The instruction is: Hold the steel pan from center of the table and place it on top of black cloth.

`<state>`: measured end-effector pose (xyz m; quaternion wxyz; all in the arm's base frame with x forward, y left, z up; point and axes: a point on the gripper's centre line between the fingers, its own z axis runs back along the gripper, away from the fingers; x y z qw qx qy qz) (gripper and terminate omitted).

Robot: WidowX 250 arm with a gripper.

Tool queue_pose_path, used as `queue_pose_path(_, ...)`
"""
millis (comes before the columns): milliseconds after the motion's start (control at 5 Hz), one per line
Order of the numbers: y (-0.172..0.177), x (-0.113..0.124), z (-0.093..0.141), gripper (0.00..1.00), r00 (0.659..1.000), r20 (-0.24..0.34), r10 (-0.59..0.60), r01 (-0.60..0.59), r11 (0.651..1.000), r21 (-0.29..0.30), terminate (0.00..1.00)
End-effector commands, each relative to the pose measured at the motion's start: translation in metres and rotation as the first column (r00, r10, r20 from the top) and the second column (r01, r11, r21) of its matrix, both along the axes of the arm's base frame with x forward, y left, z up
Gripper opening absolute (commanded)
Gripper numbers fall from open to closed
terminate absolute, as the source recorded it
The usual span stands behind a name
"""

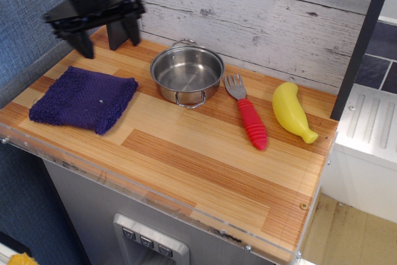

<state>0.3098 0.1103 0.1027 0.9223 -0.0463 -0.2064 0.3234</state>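
Fingers (82, 43) spread wide, nothing between them; two dark prongs pointing down, one at the left and one at the right of the gripper (103, 36). Gripper raised above the back left corner of the table (205, 172), over bare wood just behind the black cloth (84, 98). Slightly blurred in the frame. Not touching cloth or pan.

Steel pan (187, 74) upright, empty, at the table's centre toward the back wall. One wire loop handle facing the front, the other at the rear rim. Well apart from the gripper, to its right and lower. No contact.

Black cloth flat at the left edge of the table, nothing on it. Near the pan but with a strip of bare wood between them.

Fork with red handle (247, 111) just beside the pan on its right, tines toward the wall. Yellow banana (291, 112) further right. Neither in the path between pan and cloth.

Status, judged: task at its start. Nothing done yet: pan not gripped, not lifted, cloth bare. Left to do: shift right over the pan, descend, close on rim or handle, lift, carry left, set down on the cloth, release.
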Motion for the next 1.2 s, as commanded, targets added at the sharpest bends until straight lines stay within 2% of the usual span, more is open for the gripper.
queue_pose_path(0, -0.014, 0.02, -0.002, 1.0, 0.996, 0.084, -0.037, 0.036, 0.999, 0.021, 0.0)
queue_pose_path(200, -0.013, 0.026, -0.011, 1.0, 0.996, 0.093, -0.014, 0.01, 0.999, 0.034, 0.0)
queue_pose_path(400, -0.009, 0.035, -0.022, 1.0, 0.996, 0.084, 0.026, -0.028, 0.999, 0.019, 0.0)
queue_pose_path(800, -0.011, 0.047, -0.044, 1.0, 0.997, 0.018, 0.07, -0.069, 0.997, -0.021, 0.0)
queue_pose_path(1000, -0.02, 0.051, -0.053, 1.0, 0.999, -0.003, 0.053, -0.053, 0.998, -0.039, 0.0)
